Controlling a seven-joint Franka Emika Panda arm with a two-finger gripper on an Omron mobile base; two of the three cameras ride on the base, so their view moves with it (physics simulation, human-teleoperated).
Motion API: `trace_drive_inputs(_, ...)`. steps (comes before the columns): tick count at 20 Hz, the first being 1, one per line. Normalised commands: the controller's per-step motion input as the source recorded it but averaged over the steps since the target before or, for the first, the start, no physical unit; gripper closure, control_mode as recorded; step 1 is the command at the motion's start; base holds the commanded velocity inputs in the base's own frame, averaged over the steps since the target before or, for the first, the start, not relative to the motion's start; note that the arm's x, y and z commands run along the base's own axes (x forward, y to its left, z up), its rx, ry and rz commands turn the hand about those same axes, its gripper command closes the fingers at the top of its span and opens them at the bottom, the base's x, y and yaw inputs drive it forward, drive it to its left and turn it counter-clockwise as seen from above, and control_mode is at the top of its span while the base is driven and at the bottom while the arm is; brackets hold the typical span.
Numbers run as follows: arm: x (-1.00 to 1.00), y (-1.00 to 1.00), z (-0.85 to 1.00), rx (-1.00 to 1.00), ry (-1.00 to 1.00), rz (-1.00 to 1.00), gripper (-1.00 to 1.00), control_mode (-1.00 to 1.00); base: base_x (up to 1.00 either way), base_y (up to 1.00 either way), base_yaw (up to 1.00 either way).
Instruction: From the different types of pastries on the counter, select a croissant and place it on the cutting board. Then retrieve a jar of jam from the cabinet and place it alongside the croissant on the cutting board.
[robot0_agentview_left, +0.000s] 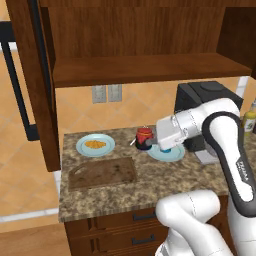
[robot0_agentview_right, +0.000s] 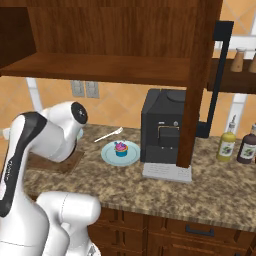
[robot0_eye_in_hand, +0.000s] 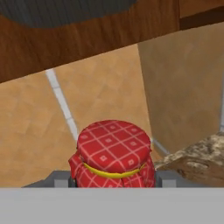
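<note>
My gripper (robot0_agentview_left: 143, 145) is shut on the jar of jam (robot0_agentview_left: 144, 135), a squat jar with a red checked lid (robot0_eye_in_hand: 114, 148). It hangs just above the counter (robot0_agentview_left: 165, 182), beyond the far right corner of the dark cutting board (robot0_agentview_left: 102, 172). The board is bare. The golden croissant (robot0_agentview_left: 95, 145) lies on a light-blue plate (robot0_agentview_left: 82, 148) behind the board's left end. The pink-frosted cupcake (robot0_agentview_right: 120, 148) sits on its own plate (robot0_agentview_right: 131, 155), right beside the hand. Above, the cabinet shelf (robot0_agentview_left: 150, 67) shows nothing on it.
A black coffee machine (robot0_agentview_right: 162, 130) stands to the right of the cupcake plate, with a white fork (robot0_agentview_right: 107, 134) behind that plate. Two bottles (robot0_agentview_right: 226, 145) stand at the counter's far right. The cabinet's open door (robot0_agentview_left: 35, 85) hangs left of the board.
</note>
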Motion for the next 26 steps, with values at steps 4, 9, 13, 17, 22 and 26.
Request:
trace_drive_inputs(4, 0.85, 0.19, -0.63, 0.0, 0.0, 0.03, 1.0, -1.0, 0.0, 0.0, 0.0)
trace_drive_inputs(9, 0.55, -0.04, -0.44, 0.0, -0.05, 0.13, 1.0, -1.0, 0.0, 0.0, 0.0)
trace_drive_inputs(13, 0.01, 0.0, -0.16, 0.0, -0.04, 0.14, 1.0, -1.0, 0.0, 0.0, 0.0)
trace_drive_inputs(17, 0.02, 0.0, -0.24, 0.0, 0.0, 0.07, 1.0, -1.0, 0.0, 0.0, 0.0)
trace_drive_inputs(22, 0.27, 0.02, -0.43, -0.01, -0.07, 0.0, 1.0, -1.0, 0.0, 0.0, 0.0)
trace_drive_inputs(26, 0.19, 0.04, -0.46, 0.0, -0.08, 0.0, 1.0, -1.0, 0.0, 0.0, 0.0)
